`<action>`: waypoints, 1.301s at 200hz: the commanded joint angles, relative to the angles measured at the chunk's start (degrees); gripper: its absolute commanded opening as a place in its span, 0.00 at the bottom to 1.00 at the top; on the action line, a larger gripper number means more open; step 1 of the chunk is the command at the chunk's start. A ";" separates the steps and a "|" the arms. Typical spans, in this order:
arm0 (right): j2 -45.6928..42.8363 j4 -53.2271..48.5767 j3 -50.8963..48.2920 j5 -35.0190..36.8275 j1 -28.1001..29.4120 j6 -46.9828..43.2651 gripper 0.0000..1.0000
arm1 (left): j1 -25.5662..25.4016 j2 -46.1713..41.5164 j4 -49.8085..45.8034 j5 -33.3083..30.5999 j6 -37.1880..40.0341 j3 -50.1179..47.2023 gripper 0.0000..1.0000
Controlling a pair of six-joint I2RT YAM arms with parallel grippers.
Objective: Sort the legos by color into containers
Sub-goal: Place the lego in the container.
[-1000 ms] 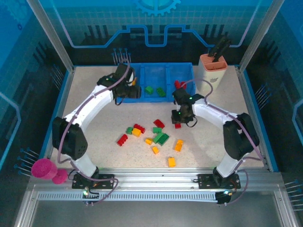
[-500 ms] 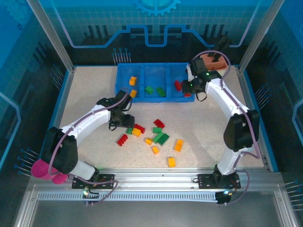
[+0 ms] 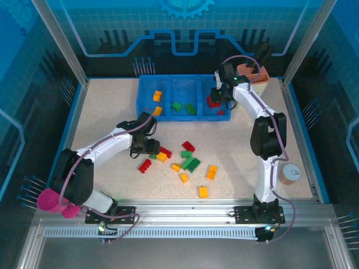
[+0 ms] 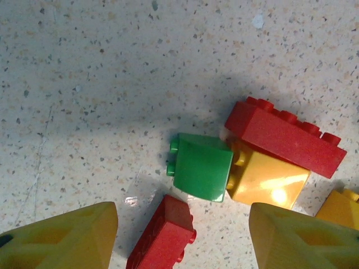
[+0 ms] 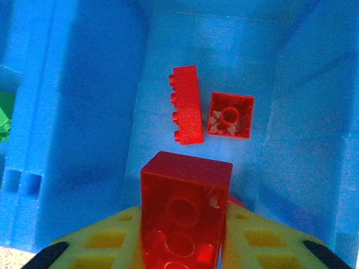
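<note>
Now stretched far over the tray (image 3: pixel 182 78), right claw (image 5: pixel 184 241) pinches a red brick (image 5: pixel 185 202); left claw (image 4: pixel 182 224) hangs low, spread.

The bench (image 3: pixel 112 112) has a pale speckled top, like beige stone flecked with dark grains, edged by a blue border strip (image 3: pixel 71 120). Slanted aluminium posts stand at its far corners, left (image 3: pixel 59 39) and right (image 3: pixel 309 39). Between them is a translucent blue back panel (image 3: pixel 224 28) with a fine grid, a bright outlined band and a gear motif (image 3: pixel 185 5) at the top. A ribbed aluminium rail (image 3: pixel 185 212) runs along the near edge above a grey ledge (image 3: pixel 185 252). The light is cool and bluish, and a soft shadow (image 4: pixel 168 106) lies across the speckled top.
</note>
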 commanded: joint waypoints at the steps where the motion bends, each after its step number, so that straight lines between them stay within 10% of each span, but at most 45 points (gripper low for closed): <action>1: 1.39 -0.77 1.84 -0.92 -1.21 -0.48 0.33 | -0.40 1.71 1.52 0.89 -0.93 -1.01 0.65; 260: 6.79 -2.59 7.69 -2.53 -2.20 -1.81 0.56 | -0.41 12.06 2.46 0.71 -0.85 -0.29 0.54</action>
